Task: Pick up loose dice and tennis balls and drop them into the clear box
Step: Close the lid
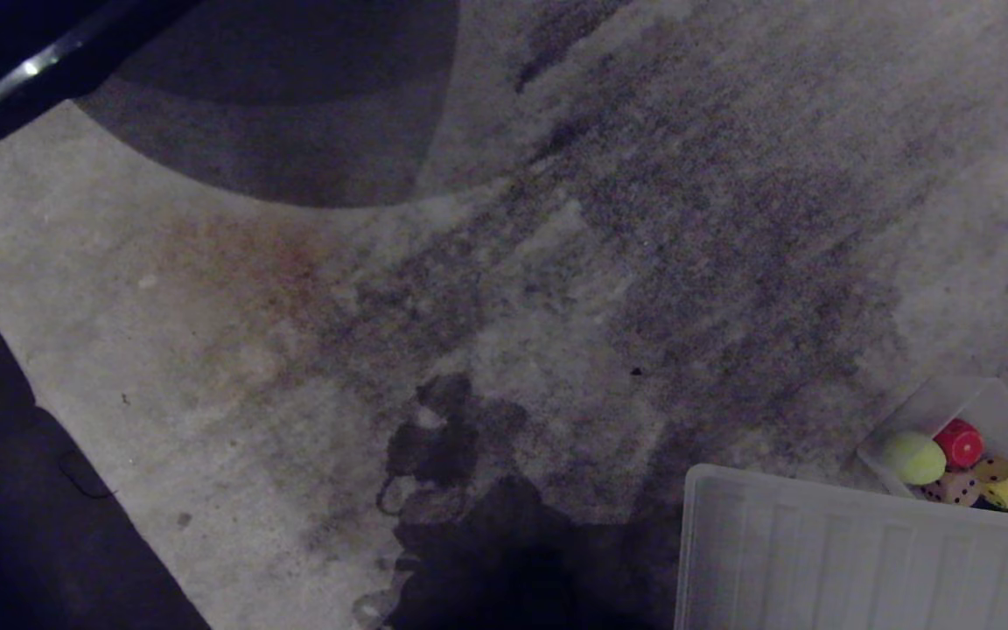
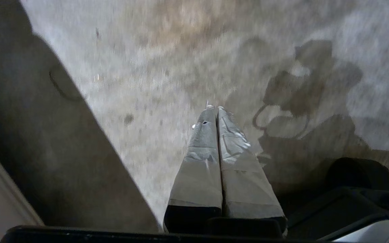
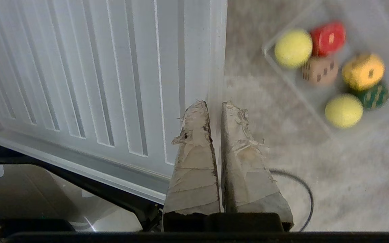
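1. Translucent plastic is forming the clear box (image 3: 377, 20), which is sitting on the carpet (image 1: 206, 367) at the lower right of the head view, just beyond the white ribbed panel (image 3: 79, 67).
2. All six task items are being held inside that box: the red die (image 3: 328, 37), the tan die (image 3: 319, 70), the yellow die (image 3: 363, 71), the dark green die (image 3: 374, 95) and two tennis balls (image 3: 293, 48). No loose die or ball is being shown on the carpet in any view.
3. The right gripper (image 3: 214, 106) is being carried with its jaws pressed almost together and pinching nothing; it is hanging over the panel's edge, with the box lying ahead of the jaws and off to the side away from the panel.
4. The left gripper (image 2: 214, 109) is being held over bare carpet, jaws pressed together and empty, well apart from the box.
5. The right arm is being judged the nearer to the box. The task is being judged as complete or nearly so, since nothing is remaining to be approached.
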Tool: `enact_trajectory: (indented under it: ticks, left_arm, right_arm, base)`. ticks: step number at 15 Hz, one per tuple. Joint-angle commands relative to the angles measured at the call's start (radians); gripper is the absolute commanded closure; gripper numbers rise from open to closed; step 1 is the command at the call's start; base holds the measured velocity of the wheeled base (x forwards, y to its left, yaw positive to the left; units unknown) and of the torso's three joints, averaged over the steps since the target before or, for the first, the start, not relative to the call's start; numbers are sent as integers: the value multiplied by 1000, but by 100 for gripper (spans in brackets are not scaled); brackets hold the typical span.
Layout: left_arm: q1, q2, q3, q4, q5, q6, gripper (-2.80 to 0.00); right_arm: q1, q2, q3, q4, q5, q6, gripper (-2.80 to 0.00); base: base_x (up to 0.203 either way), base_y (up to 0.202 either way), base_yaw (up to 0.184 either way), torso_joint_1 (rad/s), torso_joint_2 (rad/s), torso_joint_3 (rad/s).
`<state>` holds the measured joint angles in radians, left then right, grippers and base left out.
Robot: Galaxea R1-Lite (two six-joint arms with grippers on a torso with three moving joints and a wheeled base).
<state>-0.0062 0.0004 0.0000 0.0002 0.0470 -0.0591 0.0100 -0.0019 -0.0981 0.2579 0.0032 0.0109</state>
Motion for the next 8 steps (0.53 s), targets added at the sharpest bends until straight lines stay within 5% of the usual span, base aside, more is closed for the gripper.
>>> enact_trajectory:
  ticks: [1, 6, 8]
  left_arm:
    - [0, 1, 2, 0, 1, -1, 0]
    - [0, 1, 2, 0, 1, -4, 0]
    - [0, 1, 2, 0, 1, -2, 0]
  right_arm:
    - [1, 2, 0, 1, 1, 0, 0]
    - [1, 2, 0, 1, 0, 0, 0]
    - [1, 2, 0, 1, 0, 0, 0]
  base:
    - [-177, 0, -2, 2, 2, 7]
    - [-176, 0, 0, 1, 1, 3]
    - [-46, 0, 2, 1, -1, 1]
